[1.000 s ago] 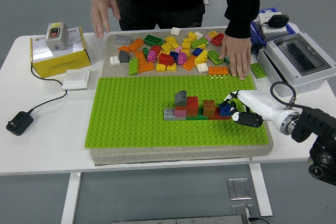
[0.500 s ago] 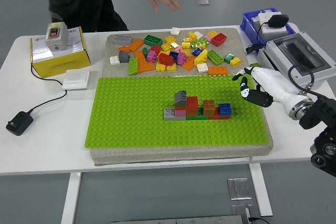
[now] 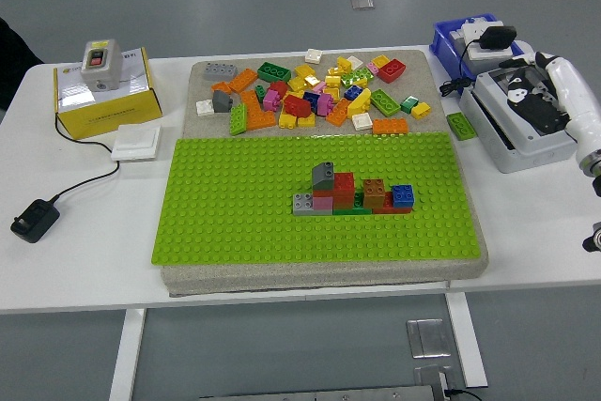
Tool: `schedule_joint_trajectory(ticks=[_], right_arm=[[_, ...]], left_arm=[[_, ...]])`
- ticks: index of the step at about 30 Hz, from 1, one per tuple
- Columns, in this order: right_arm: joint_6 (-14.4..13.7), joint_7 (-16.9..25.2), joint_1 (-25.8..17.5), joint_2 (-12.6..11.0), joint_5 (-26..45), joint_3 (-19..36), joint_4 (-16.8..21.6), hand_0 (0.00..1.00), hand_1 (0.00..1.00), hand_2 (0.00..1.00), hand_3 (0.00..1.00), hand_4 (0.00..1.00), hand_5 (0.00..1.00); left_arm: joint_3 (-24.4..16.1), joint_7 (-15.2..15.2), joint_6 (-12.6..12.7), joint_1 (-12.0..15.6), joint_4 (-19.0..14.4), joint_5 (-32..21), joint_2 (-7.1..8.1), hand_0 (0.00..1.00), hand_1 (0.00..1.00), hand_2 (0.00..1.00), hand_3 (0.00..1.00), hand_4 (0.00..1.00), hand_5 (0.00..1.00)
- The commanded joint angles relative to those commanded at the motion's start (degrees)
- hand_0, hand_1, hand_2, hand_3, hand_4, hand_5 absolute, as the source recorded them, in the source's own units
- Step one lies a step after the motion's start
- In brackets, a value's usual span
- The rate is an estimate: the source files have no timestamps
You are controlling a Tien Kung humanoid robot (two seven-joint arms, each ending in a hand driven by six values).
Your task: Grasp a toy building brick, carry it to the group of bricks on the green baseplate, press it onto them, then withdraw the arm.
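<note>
The blue brick (image 3: 403, 194) sits pressed onto the right end of the brick group (image 3: 352, 192) on the green baseplate (image 3: 235, 204), a small gap away from a brown brick (image 3: 374, 192) on its left; the group also holds red, pink, grey and green bricks, with a dark grey sloped piece (image 3: 323, 175) on top at the left; the baseplate lies on a grey mat (image 3: 319, 274) on the white surface (image 3: 84, 260); beyond the baseplate's far edge a loose pile of bricks (image 3: 315, 91) in many colours is spread over the mat, and a single green brick (image 3: 460, 125) lies just off its right edge; the right hand (image 3: 533, 89) is well apart from the group, raised at the picture's right edge over a grey box with a clear lid (image 3: 526, 119); its fingers (image 3: 516, 93) are loosely curled and hold nothing; a blue bin (image 3: 465, 44) stands behind that box; on the left side of the surface are a yellow box (image 3: 103, 96) with a grey switch unit (image 3: 100, 63) on top, a white switch plate (image 3: 137, 142) just beside it, and a black power adapter (image 3: 34, 220) on a cable near the left edge.
</note>
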Motion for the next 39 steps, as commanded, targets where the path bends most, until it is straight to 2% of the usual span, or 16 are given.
schedule_joint_trajectory(ticks=[5, 10, 23, 39], right_arm=[[-1.23, 1.78, -1.53, 1.89, 1.02, 6.61, -0.29, 0.049, 0.201, 0.761, 0.695, 0.190, 0.436], [-1.83, 2.46, -1.94, 2.26, 0.99, 11.01, -0.39, 0.049, 0.201, 0.768, 0.697, 0.203, 0.449], [-1.98, 2.36, -2.18, 1.92, 0.36, 13.57, -0.64, 0.050, 0.208, 0.768, 0.699, 0.207, 0.454], [-1.97, 2.34, -2.49, 1.66, 0.28, 15.02, -0.52, 0.051, 0.212, 0.773, 0.706, 0.214, 0.457]], left_arm=[[0.05, 0.01, -0.12, -0.28, 0.00, 0.29, 0.25, 0.670, 0.647, 0.534, 0.643, 0.106, 0.671], [-0.23, 0.08, -0.32, -0.53, 0.00, 1.07, 0.77, 0.671, 0.649, 0.534, 0.643, 0.106, 0.670], [-1.89, 0.41, -0.68, -0.58, 0.00, 3.49, 1.67, 0.671, 0.649, 0.535, 0.642, 0.106, 0.668], [-1.78, 0.18, -0.39, -1.27, 0.00, 2.43, 1.00, 0.673, 0.650, 0.539, 0.644, 0.107, 0.666]])
